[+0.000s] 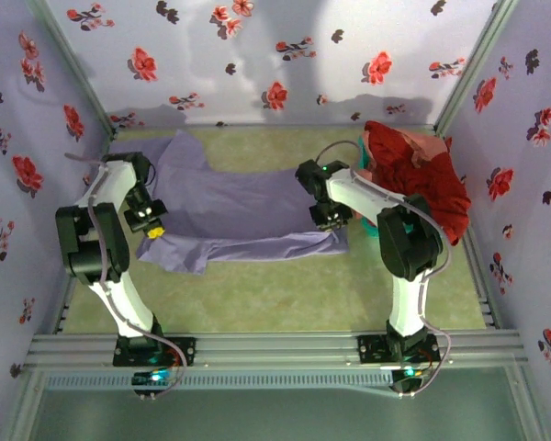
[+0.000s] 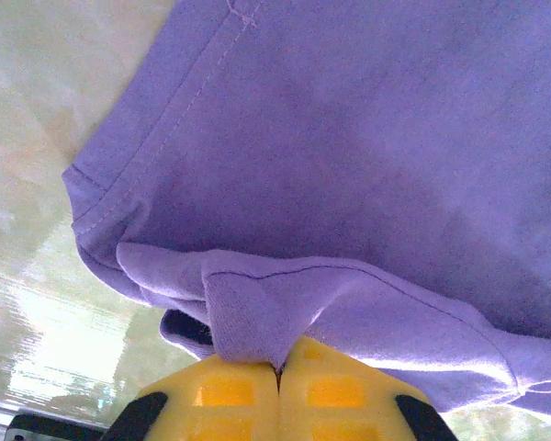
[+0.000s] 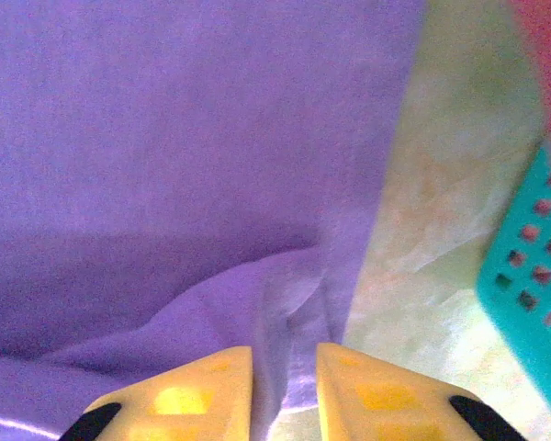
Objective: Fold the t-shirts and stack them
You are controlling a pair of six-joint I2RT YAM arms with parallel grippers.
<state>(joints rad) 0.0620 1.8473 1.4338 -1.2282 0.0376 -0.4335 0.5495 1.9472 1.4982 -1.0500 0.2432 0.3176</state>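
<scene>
Seen from above, a lavender t-shirt point(image 1: 248, 207) lies spread across the middle of the green table point(image 1: 285, 285), with flowered walls point(image 1: 257, 55) around it. At the left of the frame, the left gripper point(image 1: 154, 230) sits low at the shirt's lower-left corner. In the left wrist view its two yellow fingers point(image 2: 230, 395) are pressed together at the bottom centre, pinching a small fold of the purple cloth. A stitched hem runs toward the upper left, and bare table shows pale down the left side.

Right of centre in the overhead frame, the right gripper point(image 1: 331, 220) is down at the shirt's lower-right edge. In the right wrist view its yellow fingers point(image 3: 202, 390) stand apart at the bottom of the picture. A ridge of the lavender fabric lies in the gap between them (loose, not clamped), and the rest of the shirt covers the left and centre.

At the far right is a heap of red and pink shirts point(image 1: 418, 179) — piled in the upper-right corner of the overhead frame — on a teal basket point(image 3: 523, 276). The basket's perforated wall shows at the right edge of the right wrist view, just beside the shirt's edge, with a strip of table between.
</scene>
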